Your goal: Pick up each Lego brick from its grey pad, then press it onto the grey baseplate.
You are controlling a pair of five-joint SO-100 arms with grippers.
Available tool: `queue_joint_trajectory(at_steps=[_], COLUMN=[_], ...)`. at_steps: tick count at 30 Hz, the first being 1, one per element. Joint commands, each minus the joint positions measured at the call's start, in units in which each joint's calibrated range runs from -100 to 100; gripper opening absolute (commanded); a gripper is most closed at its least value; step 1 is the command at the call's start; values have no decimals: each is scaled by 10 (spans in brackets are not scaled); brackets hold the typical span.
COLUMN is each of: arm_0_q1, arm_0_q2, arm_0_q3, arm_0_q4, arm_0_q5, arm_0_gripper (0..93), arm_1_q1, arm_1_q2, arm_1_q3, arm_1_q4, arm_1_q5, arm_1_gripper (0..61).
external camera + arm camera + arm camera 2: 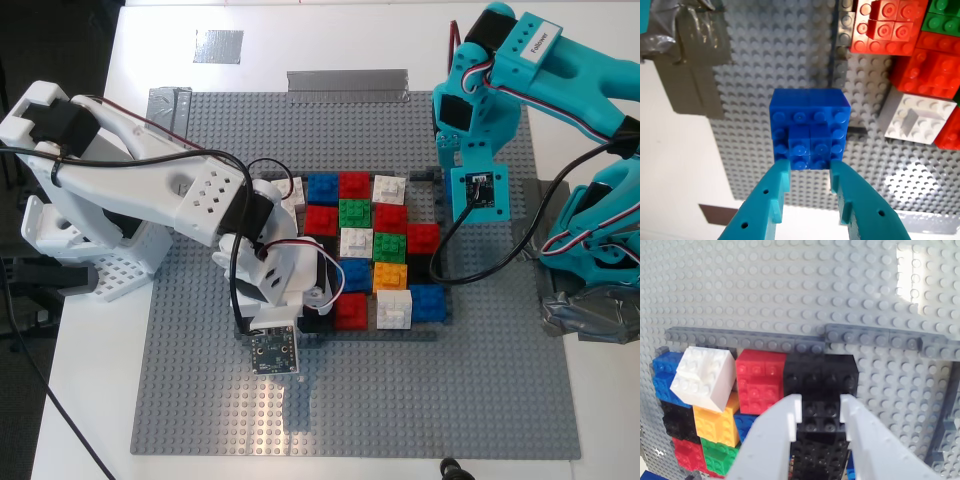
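First wrist view shows my first gripper (810, 172) with jaws narrowly parted, pinching a small blue brick (810, 149) that sits on a larger blue block (809, 119) on the baseplate (770, 60), while my second gripper (821, 416) likewise clamps a black brick (821, 417) between its tips, inside the frame (765, 339).

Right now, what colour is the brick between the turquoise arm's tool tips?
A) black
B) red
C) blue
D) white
C: in the first wrist view, my first tool has its turquoise tips on either side of a blue brick.
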Motion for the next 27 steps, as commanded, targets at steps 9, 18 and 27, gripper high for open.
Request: queue_joint_trajectory(at_steps=[9, 18, 27], arm_0_q1=[4, 2, 3], arm_0_q2=[21, 37, 47], arm_0_q3=[-12, -13, -13], arm_0_q4=[-36, -56, -61], arm_0_q5=[-2, -15, -16], arm_0_gripper=[0, 0, 0], arm_1_q1=[10, 5, -33], arm_1_q2=[-20, -20, -6], arm_1_q3=[21, 27, 42], arm_1_q4=[-5, -44, -68], arm_1_q5=[-4, -9, -20], arm_1_gripper=[2, 2, 2])
